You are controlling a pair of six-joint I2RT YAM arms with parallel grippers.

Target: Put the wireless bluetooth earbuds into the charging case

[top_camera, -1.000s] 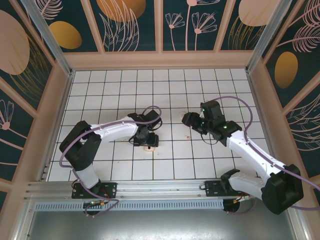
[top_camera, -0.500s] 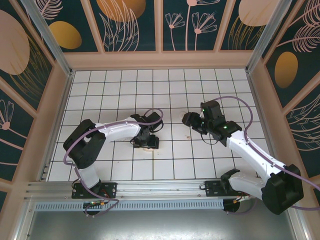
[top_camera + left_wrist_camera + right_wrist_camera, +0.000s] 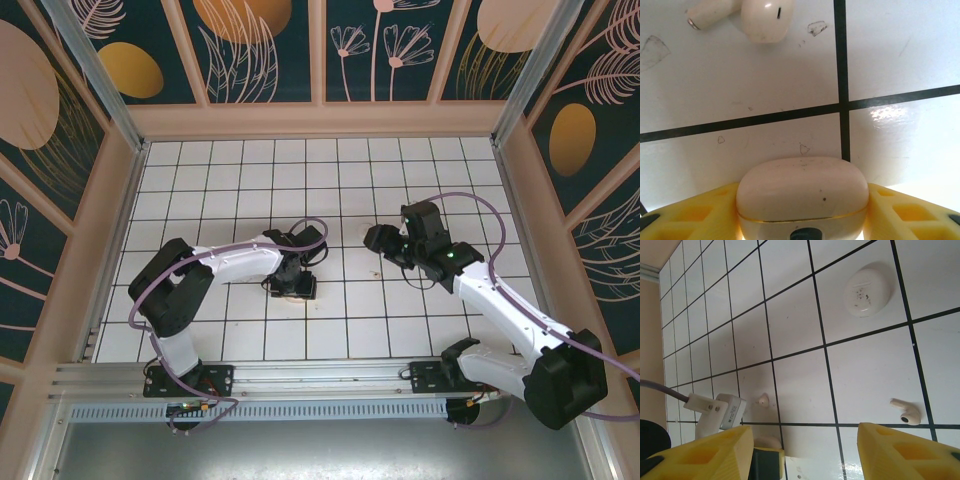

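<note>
Top external view, left side: reaching over the white tiled counter [image 3: 200, 180] with the left arm [image 3: 235, 258], standing head-down near the middle tiles, carrying a purple cable [image 3: 305, 225] in an arch above the wrist.

Left wrist view: clamping the left jaws on the charging case [image 3: 802, 187], pressing yellow fingers [image 3: 695, 215] against both of its sides. Keeping the case, pinkish-beige and rounded with a thin gold seam low on its body, down at a white tile just short of a crossing of black grid lines; resting on the tile or lifted just off it, not being clear. Showing beyond that crossing, apart from the case at the top edge, an earbud [image 3: 762, 17] lying pale on the tile, stem pointing left.

Right wrist view: holding the right jaws wide apart above the tiles, framing the two bottom corners with the fingertips [image 3: 705, 455]. Showing past them a second earbud [image 3: 906, 412] lying alone just above a grid line, and farther off a flat white round piece [image 3: 866, 291], well apart from it.

Top external view, right side: bending the right arm [image 3: 480, 285] in toward the middle, hanging well apart from the left arm's head.
</note>
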